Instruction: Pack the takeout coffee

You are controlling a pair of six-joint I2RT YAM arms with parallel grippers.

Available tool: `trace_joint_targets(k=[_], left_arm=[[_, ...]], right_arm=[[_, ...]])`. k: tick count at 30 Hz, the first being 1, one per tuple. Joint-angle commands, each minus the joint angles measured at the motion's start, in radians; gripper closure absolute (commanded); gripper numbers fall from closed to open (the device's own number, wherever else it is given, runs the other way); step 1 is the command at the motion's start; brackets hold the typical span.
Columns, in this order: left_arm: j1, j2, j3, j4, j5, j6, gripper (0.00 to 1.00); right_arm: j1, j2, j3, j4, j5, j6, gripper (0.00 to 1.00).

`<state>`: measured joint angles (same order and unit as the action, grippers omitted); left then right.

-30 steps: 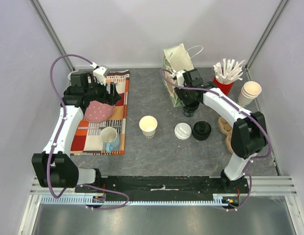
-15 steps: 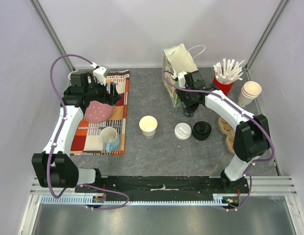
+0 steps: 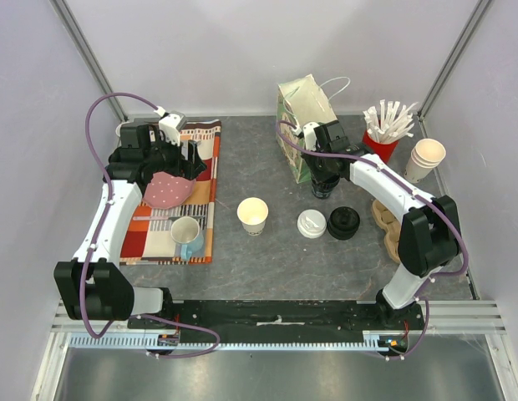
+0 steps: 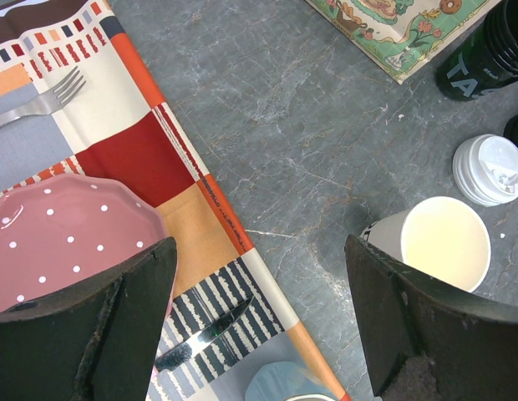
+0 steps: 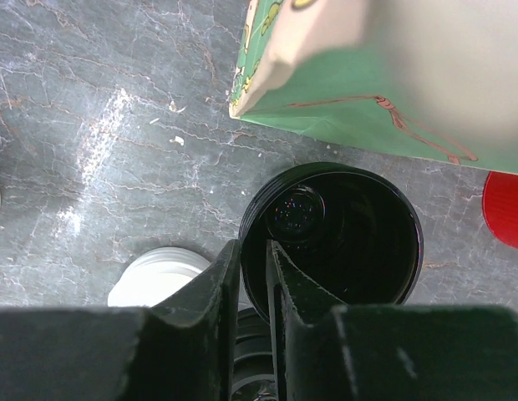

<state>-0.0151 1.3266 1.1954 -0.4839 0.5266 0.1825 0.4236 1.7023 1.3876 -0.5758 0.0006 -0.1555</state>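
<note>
Takeout coffee (image 3: 311,223) lid, round white plastic, lies near lidless pale paper cup (image 3: 252,215)

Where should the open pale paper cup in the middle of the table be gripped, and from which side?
Probably by its rim, from straight above: the paper cup stands upright and lidless, so one finger can go inside, one outside. Take the left side, away from the white lid.

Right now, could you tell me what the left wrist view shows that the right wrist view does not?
Only left wrist: the placemat, fork, pink bowl and open paper cup. Only right wrist: the black cup seen from above, the right gripper straddling its rim, a red container edge. Both: white lid, black cup, printed bag.
</note>
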Motion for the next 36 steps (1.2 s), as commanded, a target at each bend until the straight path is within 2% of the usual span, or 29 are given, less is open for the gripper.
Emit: trace_joint_targets(k=[1, 4, 13, 19, 24, 36], left_arm=[[0.004, -0.021, 0.004, 0.011, 0.019, 0.032, 0.12], [0.004, -0.018, 0.007, 0.011, 0.021, 0.034, 0.12], [0.004, -0.02, 0.006, 0.011, 0.019, 0.037, 0.12], [0.004, -0.02, 0.004, 0.011, 0.023, 0.04, 0.12], [0.004, -0.018, 0.006, 0.011, 0.023, 0.038, 0.12], [0.004, -0.018, 0.007, 0.011, 0.026, 0.038, 0.12]], right_arm=[[-0.002, 0.0, 0.019, 0.01, 0.001, 0.007, 0.77], [-0.002, -0.004, 0.016, 0.008, -0.025, 0.008, 0.82], [0.0, 0.007, 0.007, 0.002, -0.021, 0.013, 0.78], [-0.002, -0.003, 0.017, 0.001, -0.034, 0.019, 0.92], [-0.002, -0.032, 0.025, -0.012, -0.033, 0.014, 0.99], [-0.002, -0.093, 0.04, -0.021, 0.024, -0.01, 1.0]])
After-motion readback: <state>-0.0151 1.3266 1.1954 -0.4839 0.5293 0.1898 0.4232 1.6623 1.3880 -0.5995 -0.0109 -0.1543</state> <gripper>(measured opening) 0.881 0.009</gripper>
